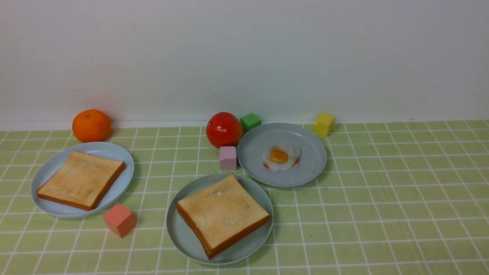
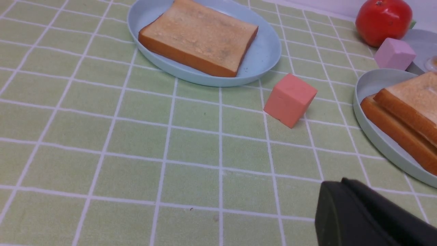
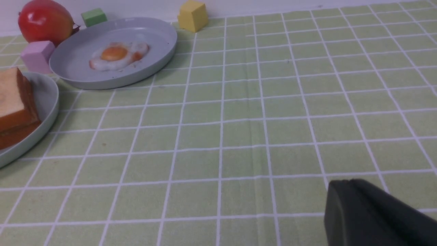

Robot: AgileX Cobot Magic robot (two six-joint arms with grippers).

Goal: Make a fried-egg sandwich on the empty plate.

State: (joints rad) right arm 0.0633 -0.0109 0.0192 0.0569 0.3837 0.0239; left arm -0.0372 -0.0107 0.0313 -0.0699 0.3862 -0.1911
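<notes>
Sandwich not built yet. The teal-green plate sits near centre and already carries a toast slice. The wrist views hint at a second layer under it, but I can't tell if that is another slice or just crust. The fried egg lies alone on the grey plate just behind and right of it. The other toast is on the left plate.

Both arms are out of the front view. The left gripper is low over the cloth, fingers together, holding nothing. Only a dark edge of the right gripper shows, but its fingers are nearly together.

I judge the egg goes next, by the right arm, since it's on that side.
- Come in low from the near right, clear of the plate rim.
- Pinch the white's edge, not the yolk; it looks thin and floppy.
- Keep off the pink cube between the plates.
- Centre it on the toast so the top slice sits flat.
</notes>
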